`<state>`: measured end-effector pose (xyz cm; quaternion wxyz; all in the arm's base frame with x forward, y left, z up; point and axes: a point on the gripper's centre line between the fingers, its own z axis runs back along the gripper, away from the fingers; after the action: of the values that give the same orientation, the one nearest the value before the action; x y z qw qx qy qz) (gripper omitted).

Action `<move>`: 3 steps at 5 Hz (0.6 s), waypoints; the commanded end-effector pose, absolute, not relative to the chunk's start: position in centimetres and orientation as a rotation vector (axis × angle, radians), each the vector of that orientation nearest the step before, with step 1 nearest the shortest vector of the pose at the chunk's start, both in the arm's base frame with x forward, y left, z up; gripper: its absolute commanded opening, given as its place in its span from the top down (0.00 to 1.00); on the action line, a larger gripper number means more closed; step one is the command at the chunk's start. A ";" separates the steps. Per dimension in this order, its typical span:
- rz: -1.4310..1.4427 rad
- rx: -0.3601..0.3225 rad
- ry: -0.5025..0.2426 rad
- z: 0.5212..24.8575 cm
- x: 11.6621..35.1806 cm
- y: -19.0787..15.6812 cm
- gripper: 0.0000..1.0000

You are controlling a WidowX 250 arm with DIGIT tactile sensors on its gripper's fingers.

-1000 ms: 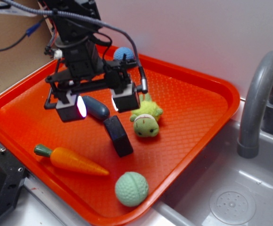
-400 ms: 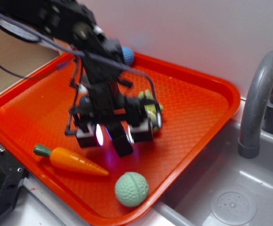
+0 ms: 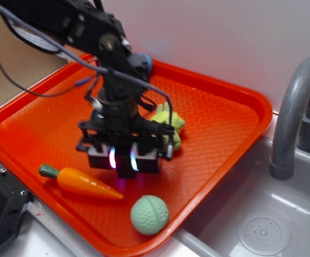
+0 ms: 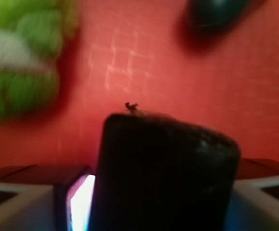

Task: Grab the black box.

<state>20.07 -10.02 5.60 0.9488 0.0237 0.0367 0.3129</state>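
Wrist view: the black box (image 4: 166, 173) fills the lower middle of the picture, blurred and very close, standing between the two pale fingers (image 4: 19, 207) at the bottom corners, one of them glowing at its inner edge. The fingers sit right against the box's sides, so the gripper (image 4: 163, 211) looks closed down on the box. Beyond it is the red floor of the tray (image 4: 144, 67), a green and white plush turtle (image 4: 23, 62) at the upper left, and a dark rounded thing (image 4: 216, 12) at the top right, too blurred to name further.

The exterior view shows what the wrist view cannot. Nearest is a green ball (image 3: 149, 214) by the tray's front rim, then an orange carrot (image 3: 80, 182) to the left. Behind them the gripper (image 3: 123, 160) is low over the tray (image 3: 219, 107), with the box (image 3: 123, 169) a dark sliver between its lit fingers. The turtle (image 3: 171, 124) peeks out just behind the arm, and a blue ball (image 3: 145, 63) lies at the far rim. A grey tap (image 3: 294, 112) stands over the sink (image 3: 262, 230) to the right.
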 end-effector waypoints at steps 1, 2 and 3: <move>0.176 0.053 -0.120 17.8 20.9 -1.3 1.00; 0.089 0.023 -0.116 21.4 20.7 3.9 1.00; 0.078 0.014 -0.106 21.8 20.6 4.5 1.00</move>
<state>19.19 3.45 20.02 0.9991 0.0033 -0.0228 0.0353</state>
